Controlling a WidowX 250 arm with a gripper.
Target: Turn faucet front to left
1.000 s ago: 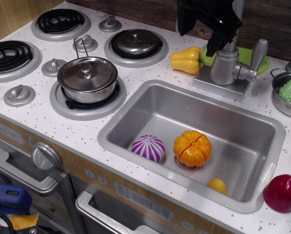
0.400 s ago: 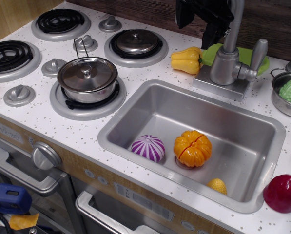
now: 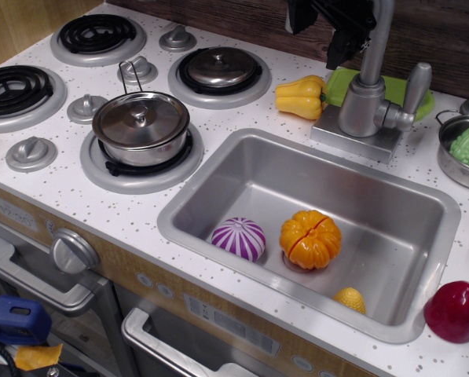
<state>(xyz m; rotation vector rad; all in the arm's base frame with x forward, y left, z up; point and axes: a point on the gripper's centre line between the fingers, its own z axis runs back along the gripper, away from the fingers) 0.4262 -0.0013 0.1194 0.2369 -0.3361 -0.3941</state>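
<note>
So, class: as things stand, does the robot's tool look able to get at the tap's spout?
Probably yes. The tool hangs right beside the tap, against its upright spout, with nothing between them.

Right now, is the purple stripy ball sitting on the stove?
No, the purple striped ball lies inside the sink, next to the orange pumpkin.

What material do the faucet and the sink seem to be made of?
Faucet: probably plastic with a matte silver-grey coat; its highlights are soft and it looks moulded. Sink: looks like thin brushed metal, with dull reflections on its walls, though silver plastic is possible.
</note>
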